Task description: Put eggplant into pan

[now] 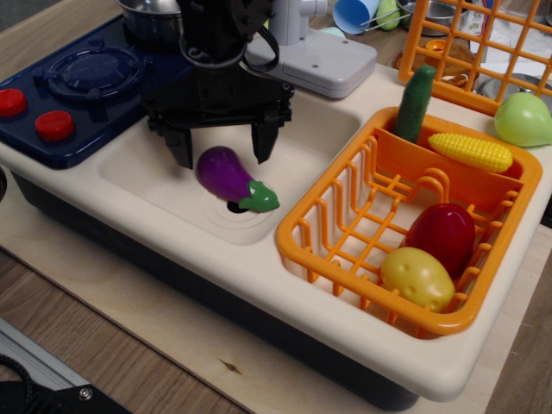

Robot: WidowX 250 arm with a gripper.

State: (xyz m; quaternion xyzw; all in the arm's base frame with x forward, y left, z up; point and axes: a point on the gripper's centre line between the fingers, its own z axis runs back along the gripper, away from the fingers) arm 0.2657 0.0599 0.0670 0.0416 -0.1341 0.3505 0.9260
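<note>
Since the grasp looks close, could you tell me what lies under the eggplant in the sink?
The eggplant lies on the cream sink floor. A dark drain hole shows just under its stem end, ringed by faint circles. How far the hole extends beneath the eggplant is covered.

Corn (471,151) and potato (417,278) in basket (321,248)

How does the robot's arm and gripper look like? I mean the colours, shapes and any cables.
The gripper is matte black all over: a wide flat crossbar with two short, tapering fingers pointing downward. Above it rises a black cylindrical wrist, and a thin black cable loops beside it. No markings or labels are visible.
</note>
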